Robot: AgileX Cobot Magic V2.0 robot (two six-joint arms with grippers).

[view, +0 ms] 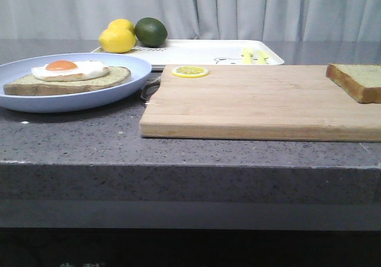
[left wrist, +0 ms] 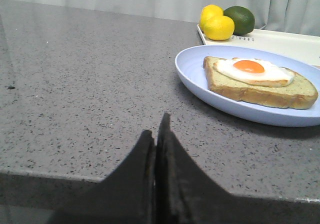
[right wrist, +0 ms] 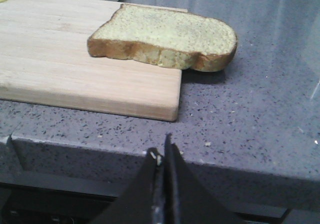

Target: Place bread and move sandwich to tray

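Observation:
The bread (view: 357, 79) (right wrist: 167, 41), a thick brown-crusted slice with nothing on it, lies on the far right corner of the wooden cutting board (view: 262, 100) (right wrist: 75, 64), partly overhanging its edge. The sandwich (view: 71, 76) (left wrist: 257, 81), a bread slice topped with a fried egg, sits on the round pale blue plate (view: 36, 97) (left wrist: 200, 81) at the left. The white tray (view: 202, 51) (left wrist: 285, 39) stands behind the board. My left gripper (left wrist: 156, 129) is shut and empty at the counter's front edge, well short of the plate. My right gripper (right wrist: 161, 151) is shut and empty, short of the board's corner.
Two lemons (view: 119, 36) (left wrist: 216, 23) and an avocado (view: 151, 31) (left wrist: 240, 19) rest at the tray's left end. A lemon slice (view: 190, 71) lies on the board's back left corner. The grey stone counter (view: 71, 136) drops off at its front edge. A curtain hangs behind.

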